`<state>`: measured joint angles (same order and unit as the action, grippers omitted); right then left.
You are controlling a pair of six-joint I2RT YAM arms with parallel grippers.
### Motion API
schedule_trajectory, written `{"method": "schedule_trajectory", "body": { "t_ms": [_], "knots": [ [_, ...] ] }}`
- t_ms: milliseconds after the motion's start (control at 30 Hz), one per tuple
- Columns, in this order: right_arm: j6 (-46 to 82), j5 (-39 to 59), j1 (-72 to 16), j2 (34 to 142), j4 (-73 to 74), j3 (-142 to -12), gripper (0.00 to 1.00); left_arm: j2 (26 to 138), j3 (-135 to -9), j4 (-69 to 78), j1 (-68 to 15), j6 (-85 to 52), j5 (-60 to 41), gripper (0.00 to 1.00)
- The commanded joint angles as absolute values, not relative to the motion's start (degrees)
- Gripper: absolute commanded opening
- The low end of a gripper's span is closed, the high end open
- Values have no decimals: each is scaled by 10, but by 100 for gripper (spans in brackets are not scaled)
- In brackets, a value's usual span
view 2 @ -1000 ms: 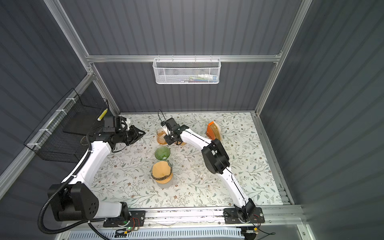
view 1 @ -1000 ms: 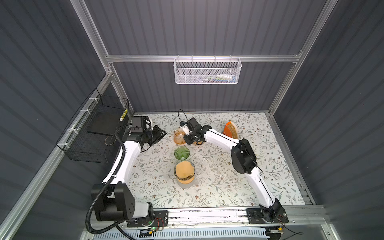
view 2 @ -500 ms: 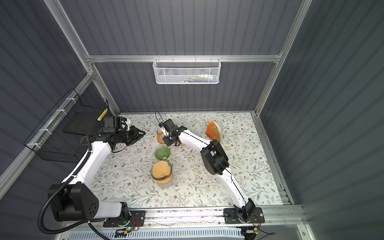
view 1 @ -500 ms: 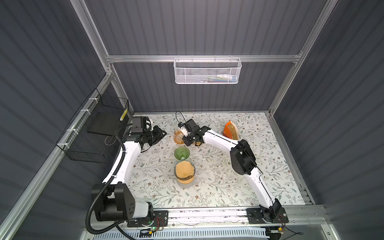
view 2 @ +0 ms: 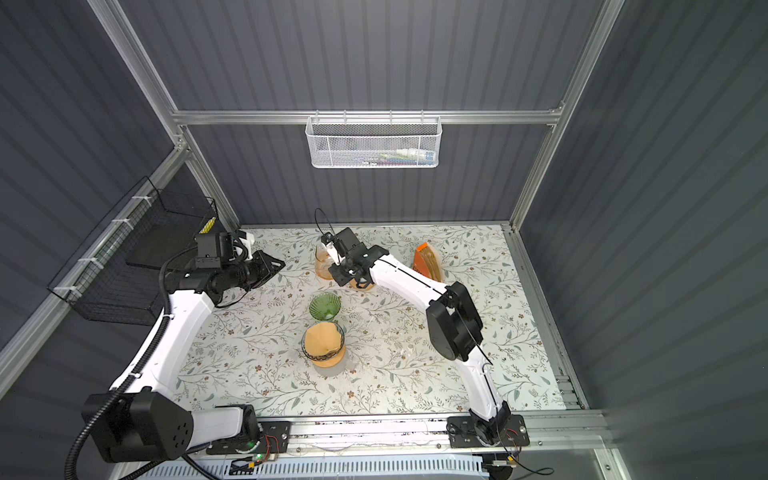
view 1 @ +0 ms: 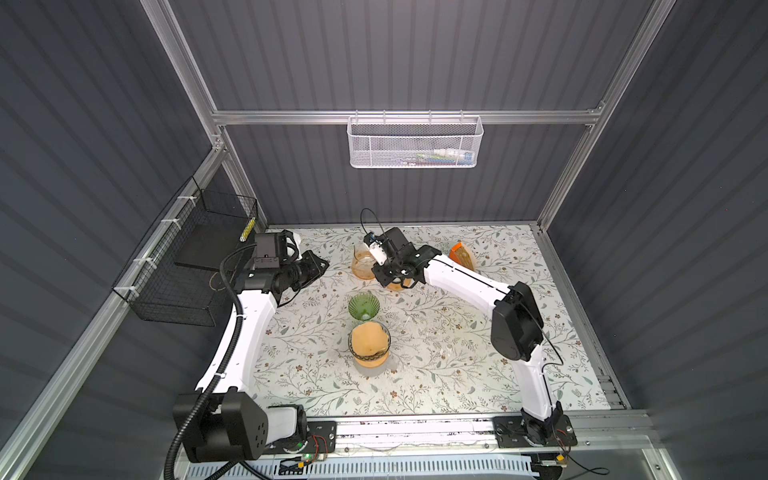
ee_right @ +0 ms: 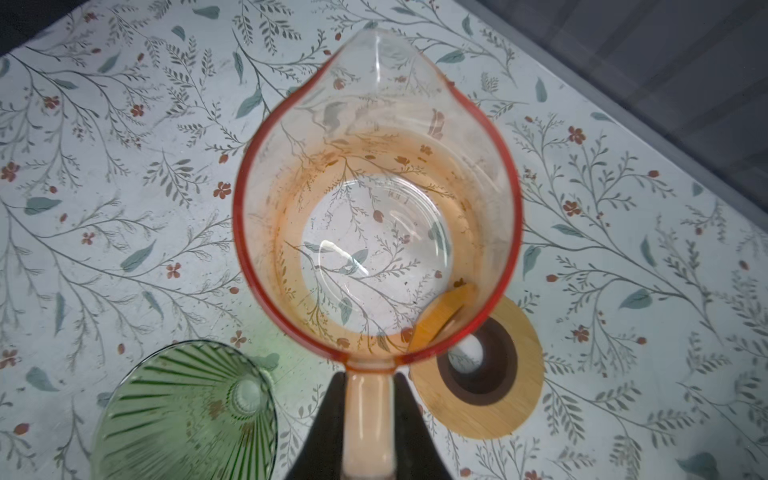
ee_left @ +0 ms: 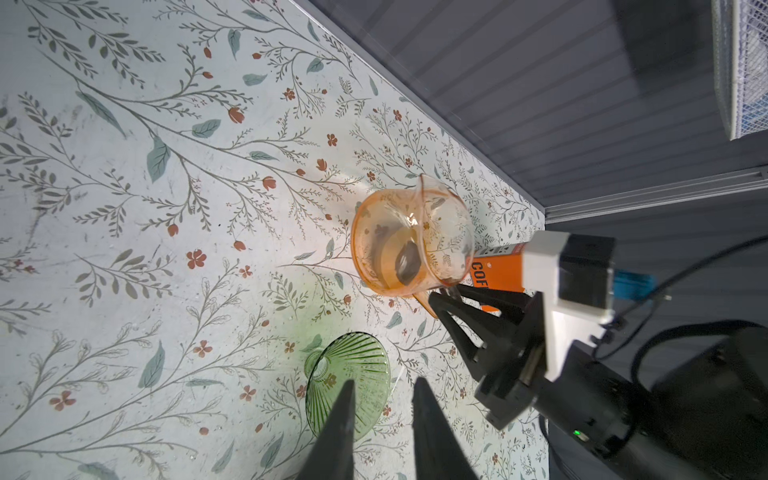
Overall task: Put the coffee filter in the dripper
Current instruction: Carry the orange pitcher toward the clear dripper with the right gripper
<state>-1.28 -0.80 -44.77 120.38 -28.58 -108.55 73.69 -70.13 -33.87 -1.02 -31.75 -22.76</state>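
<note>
Clamping the handle [ee_right: 368, 415] of the orange pitcher [ee_right: 374, 216], the right gripper [ee_right: 368, 382] sits beside the green dripper [ee_right: 183, 415]; the left gripper [ee_left: 384, 380] hangs slightly apart, empty.

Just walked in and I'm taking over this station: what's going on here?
The right claw is closed on the handle of the orange glass pitcher near the back of the table. The left claw hangs open and empty, pointing toward the green dripper, which holds no filter. A tan paper filter already sits in another glass dripper nearer the front.
</note>
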Motion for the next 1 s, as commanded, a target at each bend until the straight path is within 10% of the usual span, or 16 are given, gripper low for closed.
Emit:
{"method": "schedule_trajectory", "body": {
  "t_ms": [0,967],
  "knots": [
    [1,-25,-448,1141,-272,-1053,0,729,-715,-356,-5,-299,-238,26],
    [188,-156,-572,691,-306,-547,0,726,-665,-348,-139,-287,-193,24]
  ]
}}
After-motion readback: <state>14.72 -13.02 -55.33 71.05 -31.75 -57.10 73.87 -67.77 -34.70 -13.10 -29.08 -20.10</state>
